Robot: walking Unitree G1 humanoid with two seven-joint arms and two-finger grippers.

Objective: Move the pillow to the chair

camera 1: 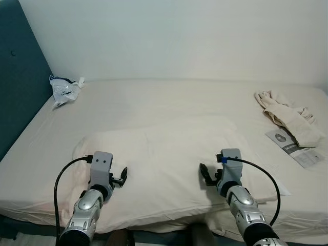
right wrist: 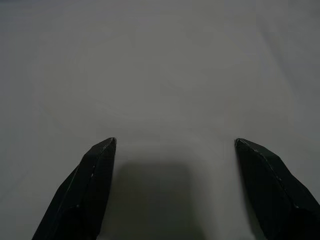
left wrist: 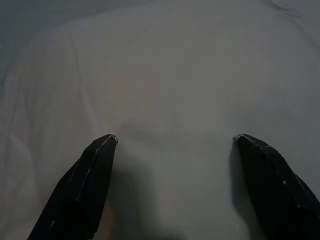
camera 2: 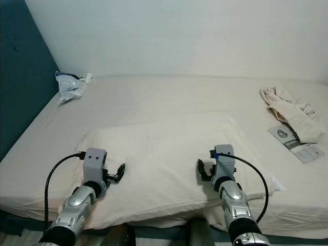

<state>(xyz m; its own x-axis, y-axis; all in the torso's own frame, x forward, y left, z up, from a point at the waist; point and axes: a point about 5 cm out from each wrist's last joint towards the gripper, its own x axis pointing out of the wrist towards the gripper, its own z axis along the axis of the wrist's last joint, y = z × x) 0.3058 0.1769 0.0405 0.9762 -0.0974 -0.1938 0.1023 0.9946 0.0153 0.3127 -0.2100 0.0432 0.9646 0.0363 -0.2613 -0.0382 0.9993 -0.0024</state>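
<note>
Your pillow (camera 1: pixel 164 159) lies long side across the bed (camera 1: pixel 169 97), with the left gripper (camera 1: pixel 122 177) and right gripper (camera 1: pixel 206 175) both spread wide over its middle, equally close.

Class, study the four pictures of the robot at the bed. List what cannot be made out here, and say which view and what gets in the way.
- Printed leaflet, head views: text too small to read.
- Crumpled white packet by the headboard: contents too small to tell.
- Pillow: it lies on the mattress, underside hidden.
- Left gripper and right gripper, wrist views: dim; contact with the pillow is unclear.
</note>
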